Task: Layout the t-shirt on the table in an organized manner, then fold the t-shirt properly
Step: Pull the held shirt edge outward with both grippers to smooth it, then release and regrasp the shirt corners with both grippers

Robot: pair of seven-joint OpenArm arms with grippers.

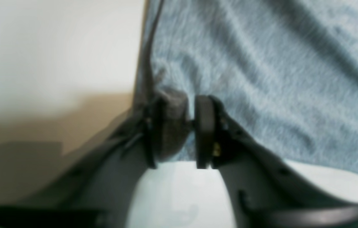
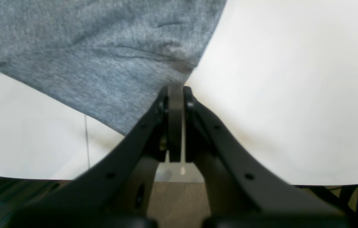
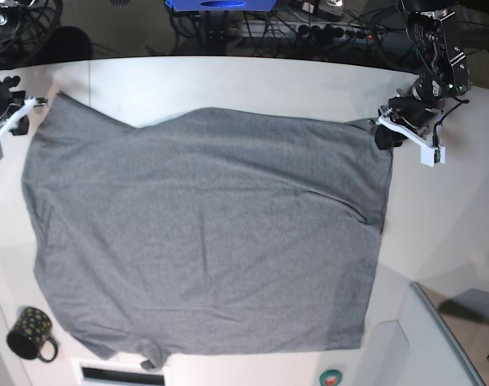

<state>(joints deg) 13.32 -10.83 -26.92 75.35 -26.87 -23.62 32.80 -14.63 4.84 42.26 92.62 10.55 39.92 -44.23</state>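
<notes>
The left claw seemingly pinches a far corner of the t-shirt (image 3: 204, 233), the right claw (image 2: 175, 95) is shut and empty near the other, fabric spreading between them across the surface (image 3: 228, 80).

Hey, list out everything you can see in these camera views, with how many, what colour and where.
t-shirt: one, heather grey, spread wide across the table, one far corner held at the base view's right.
table: one, white, fills most of the base view, curved far edge.
mug: one, black with small light dots, near corner of the table on the base view's left, beside the shirt's edge.
cables and equipment: several, dark, on the floor beyond the table's far edge.
left gripper: one, black, at the base view's right, pinching a corner of the t-shirt.
right gripper: one, black, at the base view's left, closed on nothing near the shirt's other far corner.
</notes>
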